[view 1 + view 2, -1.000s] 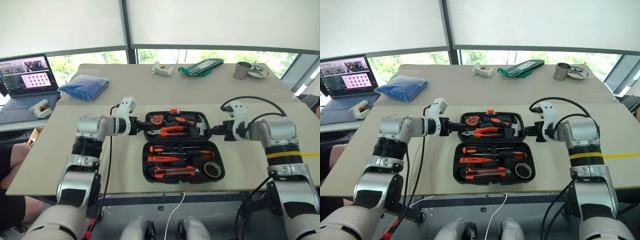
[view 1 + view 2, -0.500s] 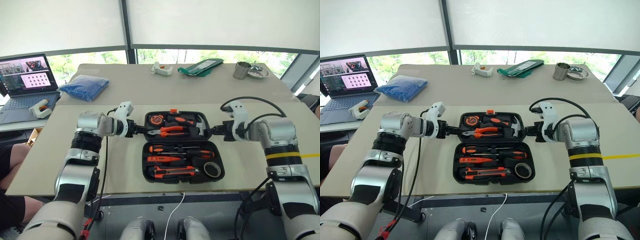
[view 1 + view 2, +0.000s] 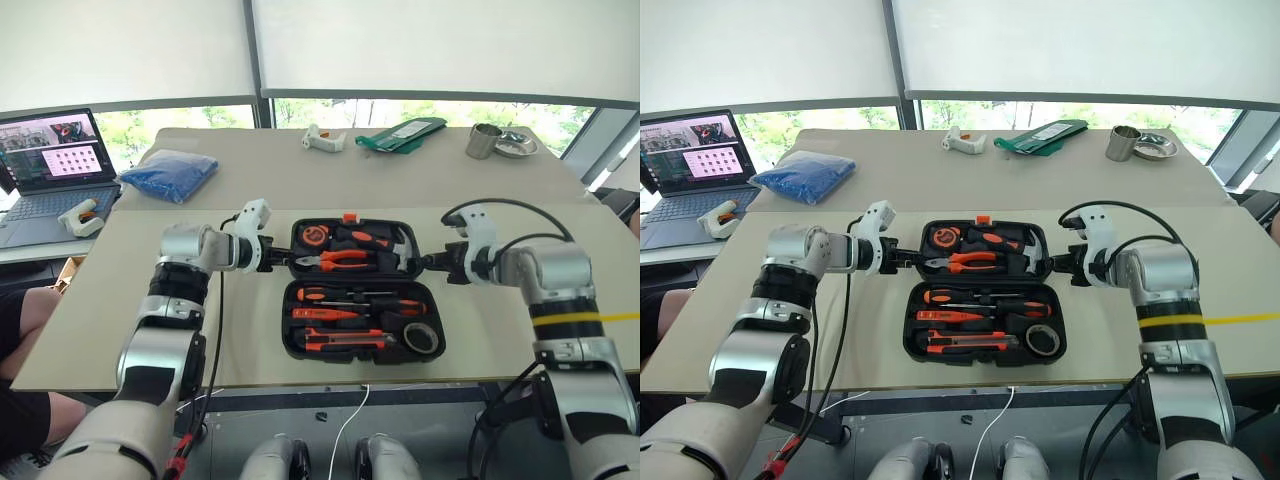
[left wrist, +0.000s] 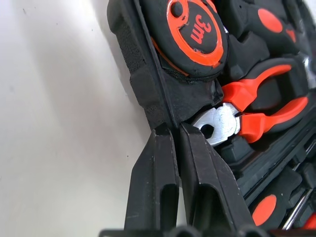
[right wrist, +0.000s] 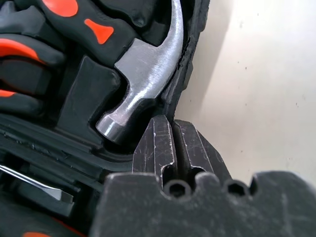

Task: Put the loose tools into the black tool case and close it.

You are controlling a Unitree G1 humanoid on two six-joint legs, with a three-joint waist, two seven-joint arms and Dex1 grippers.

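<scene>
On the far left of the head views a laptop [image 3: 55, 160] stands open, and a blue bag [image 3: 170, 173] lies on the far surface [image 3: 250, 190].

The left claw [image 3: 275, 256] is at the left edge of the case [image 3: 985, 292]. In the left wrist view its two fingers [image 4: 153, 182] are pressed together on the rim of the case's far half, beside the tape measure [image 4: 195, 29] and the nose of the pliers [image 4: 256, 106]. From the head views this pinch on the rim cannot be made out.

The case lies open on the near surface, in the middle between both arms. Its near half holds two screwdrivers [image 3: 985, 297], a small screwdriver [image 3: 945, 316], a knife [image 3: 965, 341] and a tape roll [image 3: 1043, 341]. The far half holds the tape measure, pliers and hammer [image 3: 1015, 243].

The right claw [image 3: 425, 262] is at the right edge of the far half. In the right wrist view its fingers [image 5: 158, 148] are closed, and the tips are against the rim just beside the steel hammer head. Whether they truly pinch the rim, I cannot tell.

Far back lie a glue gun [image 3: 322, 138], a green pouch [image 3: 405, 133], a steel cup [image 3: 484, 141] and a dish [image 3: 517, 146].
</scene>
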